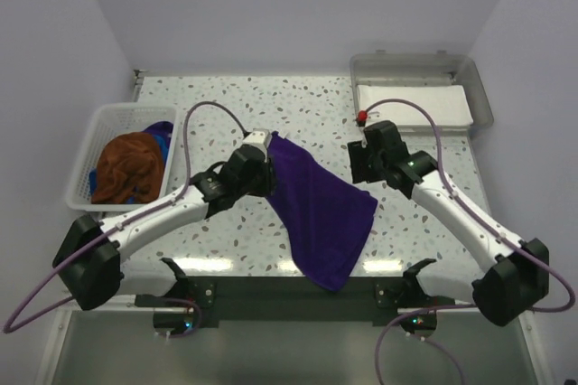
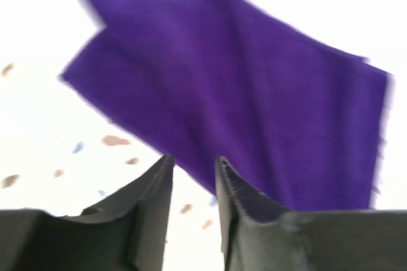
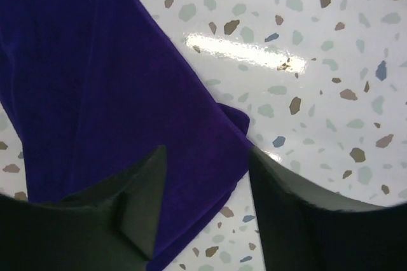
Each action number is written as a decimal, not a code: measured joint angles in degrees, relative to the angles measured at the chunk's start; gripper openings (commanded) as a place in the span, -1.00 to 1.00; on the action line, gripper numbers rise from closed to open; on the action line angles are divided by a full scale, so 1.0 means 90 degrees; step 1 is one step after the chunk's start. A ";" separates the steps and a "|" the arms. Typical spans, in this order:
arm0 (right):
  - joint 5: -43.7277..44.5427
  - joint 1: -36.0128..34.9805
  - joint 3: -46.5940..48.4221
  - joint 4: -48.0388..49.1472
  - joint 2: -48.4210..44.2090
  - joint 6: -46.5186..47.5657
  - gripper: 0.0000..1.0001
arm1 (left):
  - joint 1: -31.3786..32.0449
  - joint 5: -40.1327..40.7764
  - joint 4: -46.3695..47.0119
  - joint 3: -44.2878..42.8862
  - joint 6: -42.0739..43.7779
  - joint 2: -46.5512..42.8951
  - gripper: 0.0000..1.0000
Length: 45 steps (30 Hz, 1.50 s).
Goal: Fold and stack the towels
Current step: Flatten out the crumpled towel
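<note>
Black fingers (image 2: 156, 201) of the left gripper (image 2: 194, 159) fill the bottom of the left wrist view. They stand a narrow gap apart with nothing between them — only the towel's edge and the speckled table (image 2: 38, 125) show through the slot. Just beyond their tips lies the purple towel (image 1: 321, 213), blurred there but showing two layers, one edge set back from the other.

From above, the towel lies flat on the table in a long slanted strip. Its far corner is beside the left gripper near the table's middle, and its near end drapes over the front edge onto the dark rail between the arm bases. The right gripper (image 3: 206, 150) is at the towel's right-hand edge with its jaws spread wide; a doubled corner of cloth lies on the table under the gap, gripped by neither finger.

At the left side of the table stands a white basket (image 1: 83, 154) holding a bunched rust-brown towel (image 1: 126, 168), with a blue towel (image 1: 161, 130) showing behind it. In the far right corner sits a grey tray (image 1: 483, 96) lined with a white sheet (image 1: 411, 100).
</note>
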State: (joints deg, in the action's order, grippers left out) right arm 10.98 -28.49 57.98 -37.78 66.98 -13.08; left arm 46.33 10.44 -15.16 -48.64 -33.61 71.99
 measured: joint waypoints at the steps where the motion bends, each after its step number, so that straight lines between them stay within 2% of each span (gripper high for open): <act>1: -0.0010 0.0000 -0.0007 0.0049 0.0206 -0.0032 0.02 | -0.0223 0.0090 -0.0056 0.0041 -0.0046 0.0148 -0.32; 6: -0.0126 0.0000 -0.0056 0.0350 0.1183 -0.0170 -0.24 | -0.0896 0.0430 -0.0005 0.0053 -0.0032 0.1151 -0.58; 11: -0.0306 0.0000 -0.0221 0.0733 0.2084 -0.0323 -0.34 | -0.1069 0.0539 0.0061 -0.0277 0.0019 0.2421 -0.71; 18: -0.0403 0.0129 -0.0675 0.1127 0.2735 -0.0721 -0.46 | -0.1219 0.0678 0.0233 -0.0656 0.0024 0.3002 -0.86; 22: -0.0471 0.0374 -0.0954 0.1375 0.2633 -0.1044 -0.43 | -0.1324 0.0731 0.0223 -0.0709 0.0022 0.3053 -0.90; 25: -0.0680 0.0801 -0.1474 0.1673 0.2178 -0.1324 -0.39 | -0.1428 0.0770 0.0228 -0.0692 0.0019 0.3048 -0.93; 29: -0.1035 0.1360 -0.2064 0.1821 0.1574 -0.1744 -0.25 | -0.1586 0.0845 0.0223 -0.0648 0.0019 0.3019 -0.96; 32: -0.1178 0.1460 -0.2365 0.1855 0.1222 -0.2045 -0.15 | -0.1727 0.0894 0.0199 -0.0646 0.0024 0.3011 -0.97; 33: -0.1202 0.1460 -0.2472 0.1870 0.1083 -0.2127 -0.05 | -0.1783 0.0896 0.0194 -0.0646 0.0024 0.3009 -0.97; 35: -0.1285 0.1455 -0.2659 0.1834 0.0794 -0.2237 0.01 | -0.1889 0.0899 0.0187 -0.0646 0.0036 0.3004 -0.88; 39: -0.1122 0.1139 -0.2555 0.1025 0.0508 -0.2198 0.11 | -0.2021 0.0920 0.0049 -0.0682 0.0170 0.2977 -0.76; 41: -0.0984 0.0877 -0.2208 0.0602 0.0517 -0.2008 0.16 | -0.2038 0.0920 -0.0131 -0.0719 0.0277 0.2943 -0.61; 42: -0.0947 0.0811 -0.1923 0.0442 0.0532 -0.1882 0.16 | -0.2040 0.0918 -0.0236 -0.0719 0.0328 0.2892 -0.46; 45: -0.0901 0.0534 -0.0889 0.0279 0.0826 -0.1445 0.15 | -0.2055 0.0913 -0.0522 -0.0719 0.0418 0.2586 -0.29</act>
State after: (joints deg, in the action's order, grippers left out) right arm 2.87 -23.68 49.98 -35.27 74.41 -26.09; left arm 27.83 18.65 -19.86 -55.11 -29.85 95.26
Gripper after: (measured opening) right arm 0.579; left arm 0.307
